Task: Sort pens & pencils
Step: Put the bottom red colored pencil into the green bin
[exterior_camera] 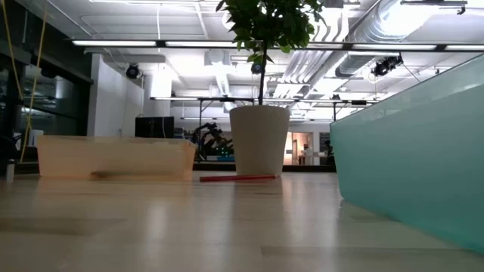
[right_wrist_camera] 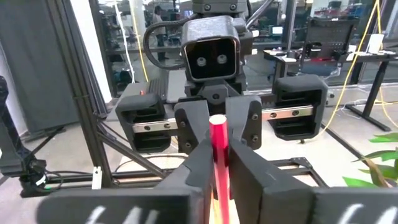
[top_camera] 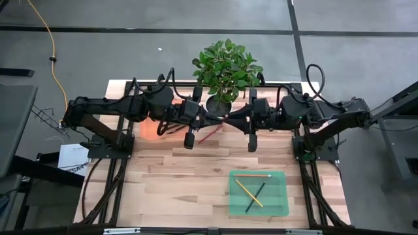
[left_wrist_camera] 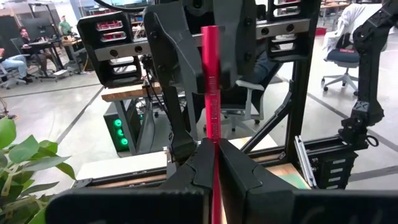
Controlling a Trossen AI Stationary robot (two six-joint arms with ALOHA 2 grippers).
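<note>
Two tools meet over the far middle of the desk [top_camera: 196, 196], just below the potted plant [top_camera: 225, 68] in the upper centre of the high view. The left tool [left_wrist_camera: 214, 158] is clamped on a pink pen [left_wrist_camera: 210, 81], held in the air and standing upright between the two tools. The right tool [right_wrist_camera: 217, 165] has its fingers pressed against both sides of the same pen, so both tools grip it along its length. A red pencil [top_camera: 210, 136] lies on the desk just beside the pot. In the lower right of the high view, a green tray [top_camera: 277, 209] holds an orange-tan pencil [top_camera: 251, 175], a yellow pencil [top_camera: 248, 192] and a dark stick [top_camera: 256, 197], the last two crossing. An orange tray [top_camera: 149, 130] sits left of centre, under the left arm.
</note>
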